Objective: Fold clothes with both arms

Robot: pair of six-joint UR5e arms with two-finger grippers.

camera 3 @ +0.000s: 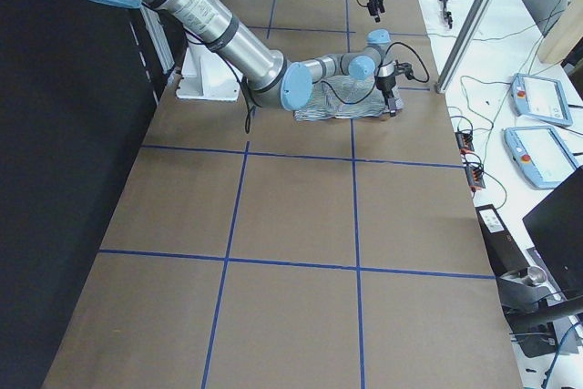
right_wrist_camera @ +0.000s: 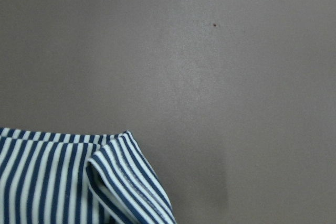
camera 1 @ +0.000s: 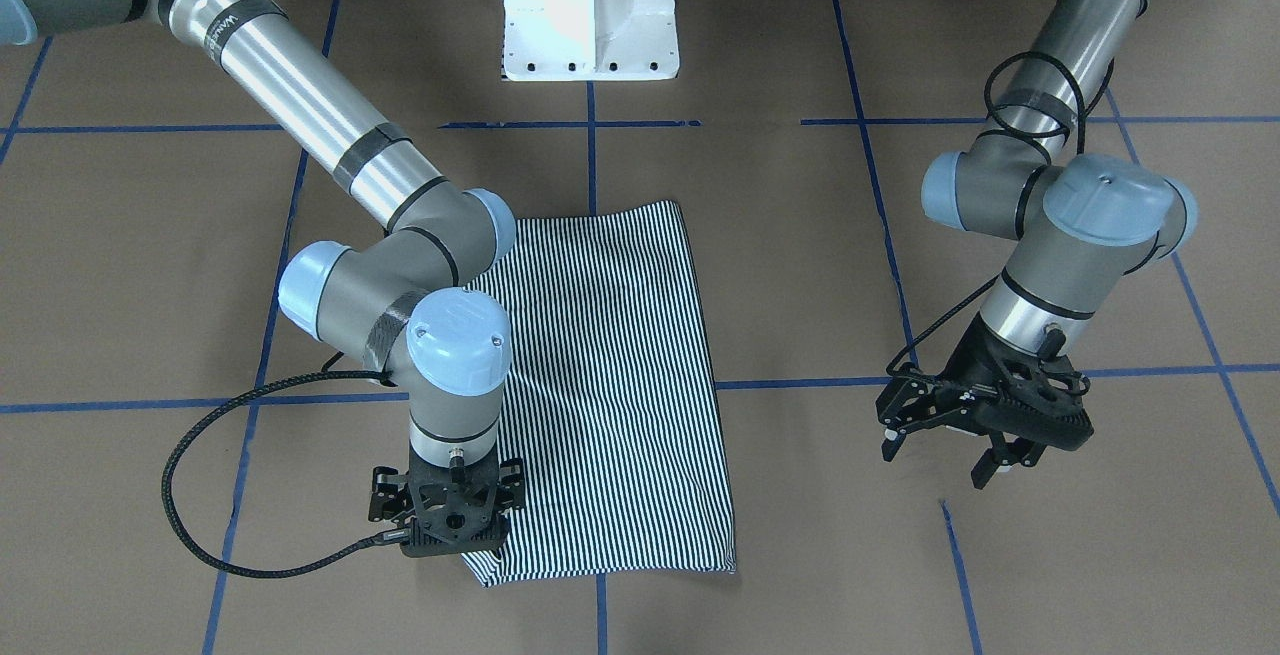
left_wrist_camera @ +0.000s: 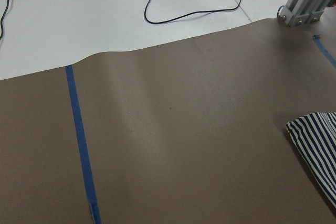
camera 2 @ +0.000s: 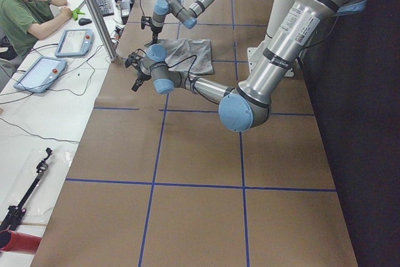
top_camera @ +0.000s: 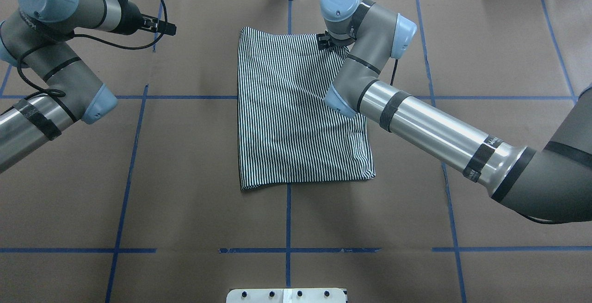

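The striped polo shirt [camera 1: 610, 385] lies folded into a flat rectangle at the middle of the brown table [top_camera: 185, 155]; collar, buttons and logo are hidden. My right gripper [camera 1: 448, 527] points straight down on the shirt's far right corner [top_camera: 329, 40]. Its linkage is spread wide and its fingertips are hidden under its body. The right wrist view shows that corner [right_wrist_camera: 121, 177] lying on the table with a layer turned over. My left gripper [camera 1: 940, 460] is open and empty, held above bare table well off the shirt's left side. The left wrist view catches one shirt corner [left_wrist_camera: 317, 145].
The white pedestal base [camera 1: 590, 15] stands at the robot's side of the table. Blue tape lines [top_camera: 287, 219] grid the table. An aluminium post [camera 2: 94, 10] stands at the far edge. A seated operator [camera 2: 25, 10] and two tablets [camera 2: 56, 57] are beyond it.
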